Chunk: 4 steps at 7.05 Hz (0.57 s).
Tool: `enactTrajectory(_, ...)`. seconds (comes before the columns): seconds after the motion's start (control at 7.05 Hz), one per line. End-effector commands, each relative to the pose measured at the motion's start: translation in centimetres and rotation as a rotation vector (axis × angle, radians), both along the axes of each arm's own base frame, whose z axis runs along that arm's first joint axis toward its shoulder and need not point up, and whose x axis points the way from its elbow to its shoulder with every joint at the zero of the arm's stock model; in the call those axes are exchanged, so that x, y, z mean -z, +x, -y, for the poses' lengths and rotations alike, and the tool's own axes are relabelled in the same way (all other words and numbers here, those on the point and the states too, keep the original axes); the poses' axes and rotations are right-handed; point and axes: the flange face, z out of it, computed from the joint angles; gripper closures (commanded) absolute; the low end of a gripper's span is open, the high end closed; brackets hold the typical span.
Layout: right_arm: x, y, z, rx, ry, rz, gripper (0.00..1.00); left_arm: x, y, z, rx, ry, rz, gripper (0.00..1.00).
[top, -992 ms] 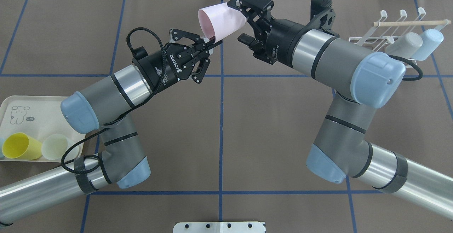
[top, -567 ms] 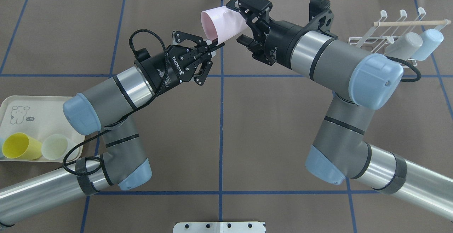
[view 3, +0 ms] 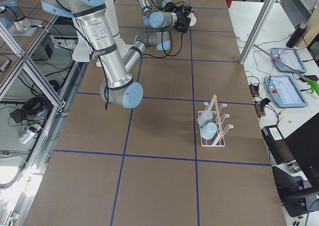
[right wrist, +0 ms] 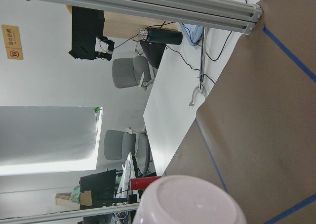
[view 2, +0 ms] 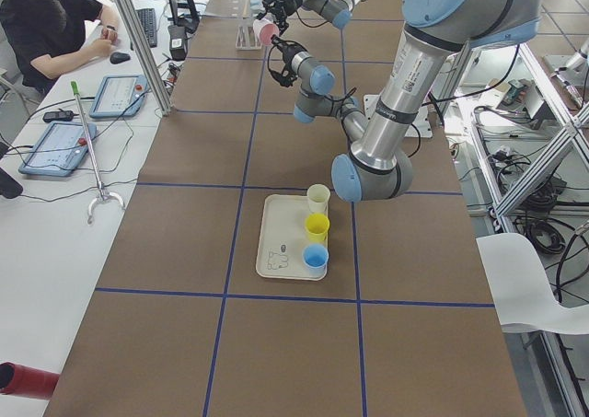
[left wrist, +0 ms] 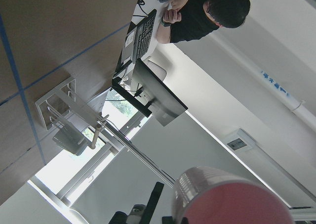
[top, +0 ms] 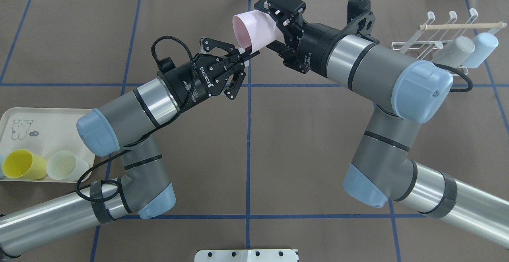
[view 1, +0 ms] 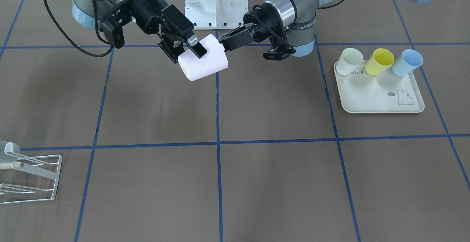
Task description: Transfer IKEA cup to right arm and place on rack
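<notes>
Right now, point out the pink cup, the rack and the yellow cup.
pink cup point(top: 254, 29), overhead exterior view, on its side wall.
rack point(view 3: 215, 117), exterior right view, on its wooden rod.
yellow cup point(view 1: 382, 61), exterior front-facing view, on its outer wall.

The rack point(view 1: 29, 177) is cut off at the front-facing view's left edge, its cups out of sight.

Cup point(top: 254, 29): smooth matt pink plastic. Tabletop point(top: 302, 142): matt brown paper-like sheet, blue tape lines. Arms: brushed shiny metal tubes, matt grey shells, pale-blue caps. Rack point(top: 433, 35): white coated wire, bare wooden rod. Tray point(view 1: 371, 95): cream, smooth.
</notes>
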Motion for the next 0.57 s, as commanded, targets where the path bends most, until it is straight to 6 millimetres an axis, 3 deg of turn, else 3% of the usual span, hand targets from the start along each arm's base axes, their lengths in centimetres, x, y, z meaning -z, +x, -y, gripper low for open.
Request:
enactTrajectory(0.0, 0.0, 0.04, 0.03, -0.001, 0.0, 0.0, 0.01, 0.37, 0.21, -0.51, -0.004, 0.0, -0.01, 1.0)
enactTrajectory(0.28, 0.06, 0.1, -0.01, -0.001, 0.002, 0.003, 0.02, 0.19, 0.23, -0.52, -0.005, -0.001, -0.007, 1.0)
enactTrajectory(0.43, 0.05, 0.09, 0.0, 0.001, -0.005, 0.006, 0.68, 0.33, 0.17, -0.57, -0.007, 0.002, -0.01, 1.0)
